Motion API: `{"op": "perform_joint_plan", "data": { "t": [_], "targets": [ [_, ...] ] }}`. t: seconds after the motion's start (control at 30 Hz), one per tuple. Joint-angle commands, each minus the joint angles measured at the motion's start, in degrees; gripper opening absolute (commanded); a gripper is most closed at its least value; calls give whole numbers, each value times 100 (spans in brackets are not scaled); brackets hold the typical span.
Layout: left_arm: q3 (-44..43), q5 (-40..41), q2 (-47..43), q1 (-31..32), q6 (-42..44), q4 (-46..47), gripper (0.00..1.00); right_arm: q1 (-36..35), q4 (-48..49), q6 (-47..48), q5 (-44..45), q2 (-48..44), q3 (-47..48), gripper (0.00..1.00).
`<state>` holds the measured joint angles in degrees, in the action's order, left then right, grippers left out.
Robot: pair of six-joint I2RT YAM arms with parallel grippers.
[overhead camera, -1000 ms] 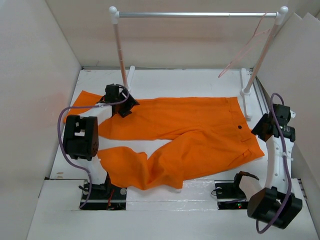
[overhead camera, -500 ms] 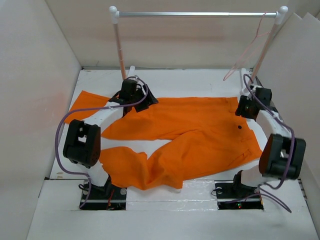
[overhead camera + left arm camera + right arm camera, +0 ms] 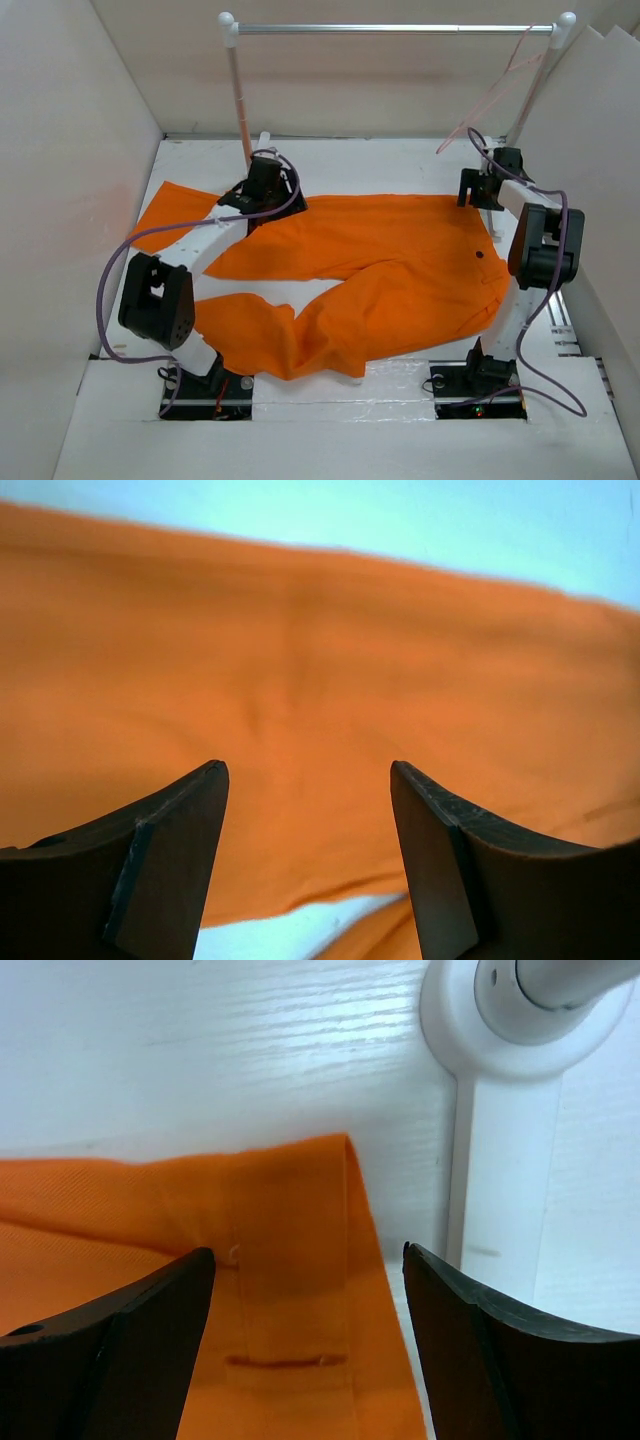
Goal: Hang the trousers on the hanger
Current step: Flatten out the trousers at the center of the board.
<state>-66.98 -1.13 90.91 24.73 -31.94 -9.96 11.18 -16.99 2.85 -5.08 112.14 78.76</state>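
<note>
— Where are the bright orange cloth trousers [image 3: 380,260]?
— Spread on the white table [image 3: 380,165]. The thin pinkish wire hanger [image 3: 469,112] hangs at the silver rail [image 3: 400,29]'s right end.
— Fingers?
— The left fingers [image 3: 170,860] are partly open above a leg, the right fingers [image 3: 130,1350] wide above the waistband corner.

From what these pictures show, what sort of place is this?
Probably a small robot test cell: a white table boxed in by plain panels, the left arm and right arm bolted at its near edge, and a rail with one hanger behind orange trousers.
</note>
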Motion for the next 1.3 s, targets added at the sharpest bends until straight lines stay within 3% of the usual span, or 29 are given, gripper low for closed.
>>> {"op": "perform_joint_plan", "data": {
  "t": [0.0,0.1,0.17,0.27,0.3,0.33,0.4,0.43,0.5,0.57,0.7,0.87,1.07,1.1,1.13,1.17,1.23,1.27],
  "targets": [
    [-543,1114,-417,-668,127,-339,62,42,-426,48,201,421,604,81],
    [-860,1289,-189,-1145,319,-463,65,-80,-794,145,253,625,1017,82],
    [-1323,1604,345,-1487,547,-664,67,-81,-1006,154,122,765,1184,73],
    [-1589,1668,786,-1620,601,-964,66,6,-1156,172,-105,853,1282,69],
    [-1555,1581,831,-1621,628,-930,66,59,-1288,198,-203,906,1369,64],
    [-1477,1537,797,-1621,654,-834,66,112,-1350,233,-421,941,1413,53],
    [-1021,1353,665,-1621,637,-536,66,252,-1429,251,-572,968,1405,49],
    [-871,1291,543,-1621,628,-455,66,253,-1395,303,-634,924,1257,38],
    [-510,1238,489,-1621,602,-384,66,384,-1193,330,-731,705,1037,28],
    [-256,1107,445,-1621,532,-332,66,463,-608,304,-1064,407,458,10],
    [79,676,173,-1568,426,-51,65,823,159,-109,-1171,-777,-431,0],
    [71,807,-21,-1392,400,-94,65,1070,-74,-224,-785,-1299,-397,0],
    [141,834,-100,-1654,163,-208,67,1342,-891,-232,321,-792,691,0],
    [168,833,-100,-1708,119,-226,67,1404,-1024,-232,376,-651,893,10],
    [203,859,-91,-1761,83,-243,68,1404,-1173,-232,420,-527,1269,44],
    [246,868,-91,-1866,-13,-322,68,1404,-1444,-206,359,-300,1430,60],
    [291,982,-117,-1919,-110,-402,69,1256,-1561,-84,184,-271,1554,76],
    [387,1113,-161,-1998,-223,-437,69,1159,-1440,-57,26,-376,1415,77]
  ]
}}
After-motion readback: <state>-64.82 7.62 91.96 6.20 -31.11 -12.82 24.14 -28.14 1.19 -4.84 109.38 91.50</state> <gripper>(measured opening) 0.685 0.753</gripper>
